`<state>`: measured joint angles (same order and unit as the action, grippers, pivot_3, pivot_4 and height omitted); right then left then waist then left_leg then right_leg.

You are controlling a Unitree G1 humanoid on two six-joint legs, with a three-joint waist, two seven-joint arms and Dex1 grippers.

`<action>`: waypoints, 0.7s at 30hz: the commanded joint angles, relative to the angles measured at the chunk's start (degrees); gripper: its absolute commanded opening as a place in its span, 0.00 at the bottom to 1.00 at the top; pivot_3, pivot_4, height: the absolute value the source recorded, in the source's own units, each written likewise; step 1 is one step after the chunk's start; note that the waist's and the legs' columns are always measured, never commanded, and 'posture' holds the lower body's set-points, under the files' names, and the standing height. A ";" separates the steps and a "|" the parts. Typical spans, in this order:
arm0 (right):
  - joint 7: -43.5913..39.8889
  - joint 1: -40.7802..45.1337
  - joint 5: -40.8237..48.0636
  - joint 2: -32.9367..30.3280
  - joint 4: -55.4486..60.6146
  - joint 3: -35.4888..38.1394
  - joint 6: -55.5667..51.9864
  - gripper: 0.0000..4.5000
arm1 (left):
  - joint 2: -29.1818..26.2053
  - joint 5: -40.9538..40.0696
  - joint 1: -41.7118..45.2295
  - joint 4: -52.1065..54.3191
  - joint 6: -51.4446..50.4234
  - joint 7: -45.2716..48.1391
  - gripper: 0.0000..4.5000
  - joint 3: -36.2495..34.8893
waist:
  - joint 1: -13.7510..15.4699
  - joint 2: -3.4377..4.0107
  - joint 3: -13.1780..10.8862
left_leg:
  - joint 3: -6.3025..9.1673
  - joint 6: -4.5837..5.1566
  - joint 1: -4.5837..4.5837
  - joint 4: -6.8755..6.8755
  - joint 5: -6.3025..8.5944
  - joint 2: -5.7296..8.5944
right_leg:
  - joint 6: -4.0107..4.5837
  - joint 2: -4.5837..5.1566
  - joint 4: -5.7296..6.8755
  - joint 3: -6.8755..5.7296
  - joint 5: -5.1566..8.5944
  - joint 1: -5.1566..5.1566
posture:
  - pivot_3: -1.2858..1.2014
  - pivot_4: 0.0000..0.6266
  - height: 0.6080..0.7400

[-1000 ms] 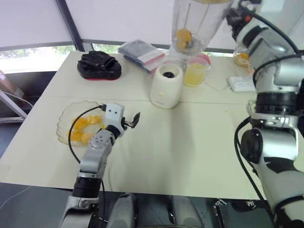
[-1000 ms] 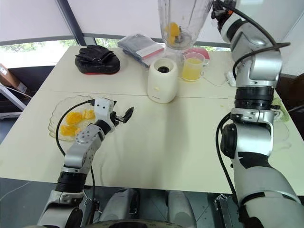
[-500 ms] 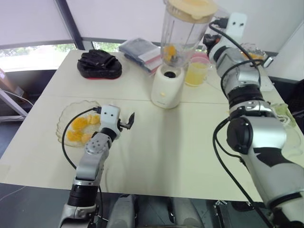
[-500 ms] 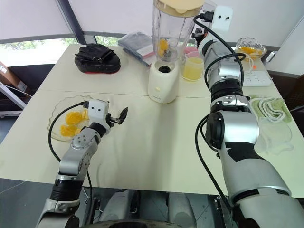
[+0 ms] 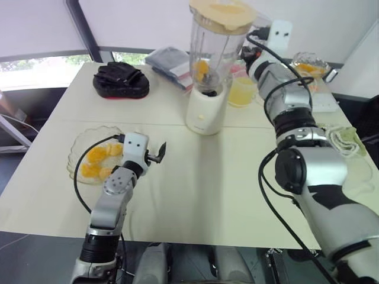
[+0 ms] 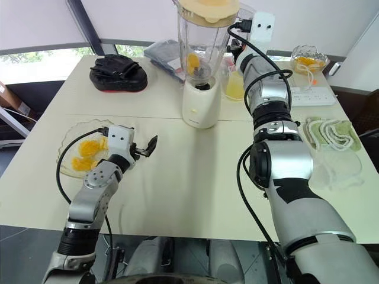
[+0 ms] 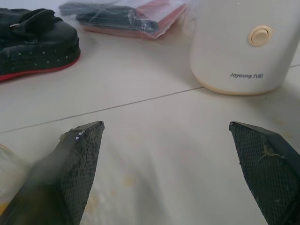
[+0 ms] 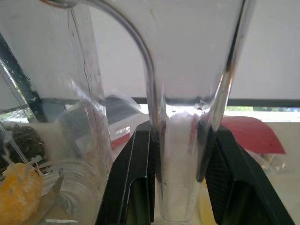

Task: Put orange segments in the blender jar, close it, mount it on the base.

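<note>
Right wrist view shows the right gripper [image 8: 180,183] with its two black fingers [image 8: 129,183] pressed against either side of the clear handle of the blender jar [image 5: 214,50], so the jar is held by its handle. From the head views, the jar stands upright over the base [image 5: 206,110], its bottom at or in the dark socket, with its cream lid [image 5: 222,13] already on top and a few orange segments [image 5: 202,67] visible low inside the jar near the blade. The step in hand looks like the last one: mounting the closed jar on the base. Whether the jar is fully seated or only resting on the socket cannot be told from here. The next move probably calls for settling the jar straight down, perhaps with a small twist to lock it, and only then loosening the grip on the handle, since a tall jar let go while tilted could tip. The left gripper [image 5: 159,152] hovers some way above the table with its fingers spread wide and nothing between them, beside the glass dish [image 5: 76,157] where more segments lie, well apart from the base. A cup of yellow juice [image 5: 240,92] stands just behind the base.
</note>
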<state>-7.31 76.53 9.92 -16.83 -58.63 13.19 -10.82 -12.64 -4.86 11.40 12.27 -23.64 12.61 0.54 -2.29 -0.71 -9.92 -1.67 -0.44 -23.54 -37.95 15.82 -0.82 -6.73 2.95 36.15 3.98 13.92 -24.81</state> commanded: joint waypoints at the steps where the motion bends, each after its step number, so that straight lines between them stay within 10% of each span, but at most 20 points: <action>1: -0.23 0.54 -0.67 -1.33 7.13 -0.84 0.40 0.19 | -0.57 -0.01 0.41 2.15 0.06 0.68 0.99 0.05 | -0.20 0.00 0.00 | 0.00 0.00 0.00 0.00 0.00 0.00 | 0.00 0.00 0.00 0.00 0.00 0.00 | 0.52 0.24 1.00; 21: 0.59 -4.47 0.51 -0.42 20.97 -1.03 -12.17 0.19 | -2.55 0.70 1.74 0.73 0.66 4.48 0.99 0.99 | -0.25 0.00 0.00 | 0.04 -0.06 0.00 0.00 -0.03 0.00 | 0.00 0.00 0.06 -0.02 0.00 -0.01 | 0.52 0.24 1.00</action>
<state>-6.71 70.47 9.40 -16.87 -42.74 11.56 -23.47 -14.77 -4.24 12.19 11.89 -23.60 16.95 1.44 -2.54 -0.71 -9.92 -1.64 -0.50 -23.53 -37.95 15.78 -0.83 -6.74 2.95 36.21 3.96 13.92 -24.83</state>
